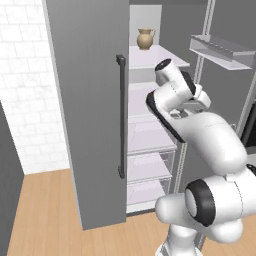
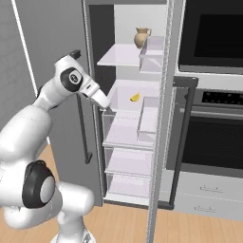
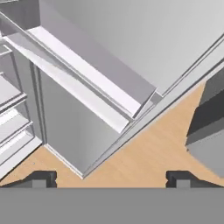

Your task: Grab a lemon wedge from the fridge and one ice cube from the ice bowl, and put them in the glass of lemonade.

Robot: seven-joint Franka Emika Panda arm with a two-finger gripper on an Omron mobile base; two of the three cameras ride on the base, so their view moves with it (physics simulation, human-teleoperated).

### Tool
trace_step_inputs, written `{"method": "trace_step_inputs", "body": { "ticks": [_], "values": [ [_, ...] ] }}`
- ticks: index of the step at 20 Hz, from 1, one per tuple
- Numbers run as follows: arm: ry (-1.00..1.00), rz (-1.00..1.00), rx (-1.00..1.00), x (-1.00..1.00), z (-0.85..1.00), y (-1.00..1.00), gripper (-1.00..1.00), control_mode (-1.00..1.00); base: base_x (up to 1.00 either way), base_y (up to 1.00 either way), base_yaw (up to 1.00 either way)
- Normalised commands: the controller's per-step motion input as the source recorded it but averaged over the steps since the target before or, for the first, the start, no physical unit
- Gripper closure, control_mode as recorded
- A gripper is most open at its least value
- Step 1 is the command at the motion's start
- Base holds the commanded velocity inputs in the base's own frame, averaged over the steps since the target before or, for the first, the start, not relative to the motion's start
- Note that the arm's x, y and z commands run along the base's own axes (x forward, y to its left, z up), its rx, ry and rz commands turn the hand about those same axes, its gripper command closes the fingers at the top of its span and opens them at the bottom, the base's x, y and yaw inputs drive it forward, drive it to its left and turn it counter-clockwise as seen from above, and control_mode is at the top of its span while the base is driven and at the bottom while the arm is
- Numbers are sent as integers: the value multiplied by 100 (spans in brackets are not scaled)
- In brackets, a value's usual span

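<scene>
Peeking up at the bottom edge of the hand view, the two fingertips (image 3: 41, 178) of the gripper (image 3: 109, 179) stand wide apart with nothing between them; below them lie wood floor (image 3: 144, 153) and the fridge (image 1: 90, 100) door shelf (image 3: 83, 61); in the base views the gripper's tips are hard to make out behind the arm (image 1: 200, 130); the lemon wedge (image 2: 135, 97) sits near the middle shelf's (image 2: 123, 90) centre; a tan jug (image 2: 141, 37) stands at the back of the top shelf (image 2: 118, 57); the black oven (image 2: 213, 71) is cut off at right.
</scene>
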Motion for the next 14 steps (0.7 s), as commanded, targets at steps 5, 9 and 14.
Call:
{"method": "trace_step_inputs", "body": {
  "ticks": [5, 9, 14],
  "values": [
    [4, 37, 48, -80, -25, 12, -100, -100, 0, 0, 0],
    [-17, 13, 11, -100, -19, 1, -100, -100, 0, 0, 0],
    [-38, 21, 0, -69, 0, 0, -100, -100, 0, 0, 0]
  ]
}}
